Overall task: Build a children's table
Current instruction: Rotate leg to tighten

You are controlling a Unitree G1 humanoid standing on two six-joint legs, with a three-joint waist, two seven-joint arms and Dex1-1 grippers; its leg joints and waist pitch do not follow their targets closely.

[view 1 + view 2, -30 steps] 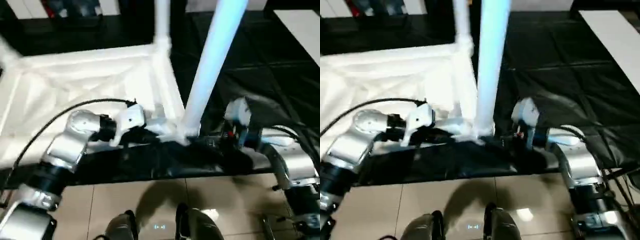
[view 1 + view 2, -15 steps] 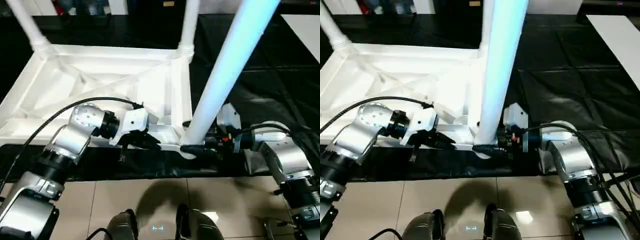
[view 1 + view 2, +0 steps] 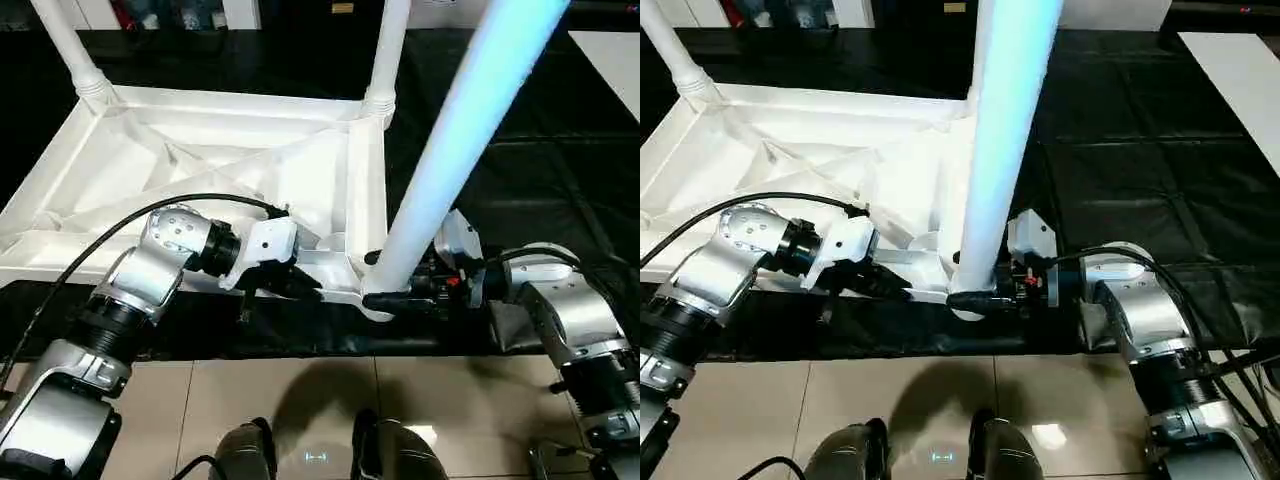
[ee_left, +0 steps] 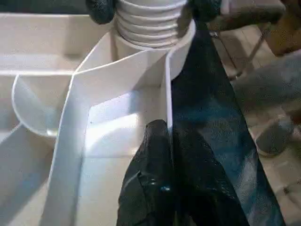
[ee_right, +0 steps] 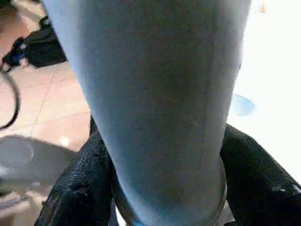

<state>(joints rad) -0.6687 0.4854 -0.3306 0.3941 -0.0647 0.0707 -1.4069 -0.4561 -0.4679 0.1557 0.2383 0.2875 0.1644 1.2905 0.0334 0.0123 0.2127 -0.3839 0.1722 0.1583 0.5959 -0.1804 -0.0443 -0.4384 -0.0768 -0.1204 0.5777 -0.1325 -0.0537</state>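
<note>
White plastic is being worked on: the children's table (image 3: 200, 170) is lying upside down on the black-covered tabletop (image 3: 560, 170), ribbed underside up, directly ahead of both pincers. Two legs (image 3: 385, 50) are standing in the far corner sockets, well beyond the pincers.

The near leg (image 3: 450, 160) is being gripped at its base by the right pincer (image 3: 385, 297), with one black finger (image 5: 80, 188) on each side of the tube, as is being shown in the right wrist view. This leg is being held in the near corner socket (image 4: 150, 23), just beyond the left pincer's fingertips, and is leaning away from upright.

The left pincer (image 3: 300, 287) is clenched on the thin rim wall (image 4: 167, 94) of the table, and the top is being braced by it beside that socket.

The step in hand is judged to be the seating of this leg. To do it well:

1. The rim is being kept pinned by the left pincer so that the top is not being dragged.
2. The leg is being brought upright before pressure is applied; a tilted leg is likely to bind in the socket.
3. The grip is being kept low, close to the socket, for control.

No brand, label or readable writing is being shown on any part.
</note>
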